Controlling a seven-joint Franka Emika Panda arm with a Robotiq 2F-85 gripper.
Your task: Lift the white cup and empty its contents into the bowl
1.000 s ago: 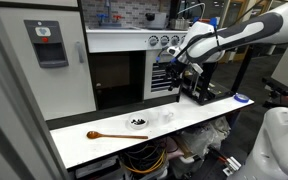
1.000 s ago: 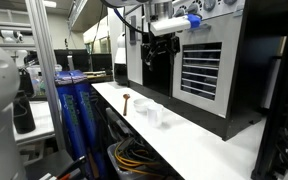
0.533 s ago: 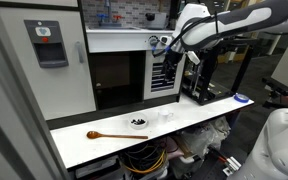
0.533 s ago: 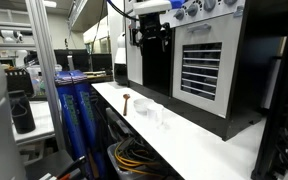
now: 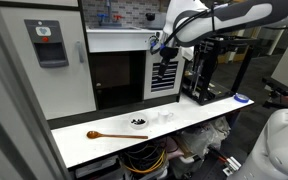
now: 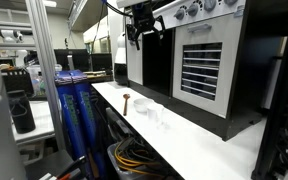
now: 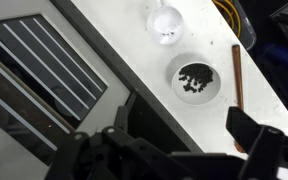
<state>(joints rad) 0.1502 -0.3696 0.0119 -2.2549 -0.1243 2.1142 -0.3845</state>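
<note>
With the claw [image 5: 167, 64] spread wide and empty high above the worktop [image 5: 206, 107], the white cup [image 5: 166, 117] stood just right of the bowl [image 7: 171, 80], which already held the dark bits [image 7: 194, 78], so a straight, clear retreat seemed wisest.

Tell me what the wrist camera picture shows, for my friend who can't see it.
Seen from above, past the open gripper, a white counter holds a small round white bowl with dark bits inside. A smaller white cup stands close by, apart from the bowl, and a wooden spoon lies next to the bowl.
</note>
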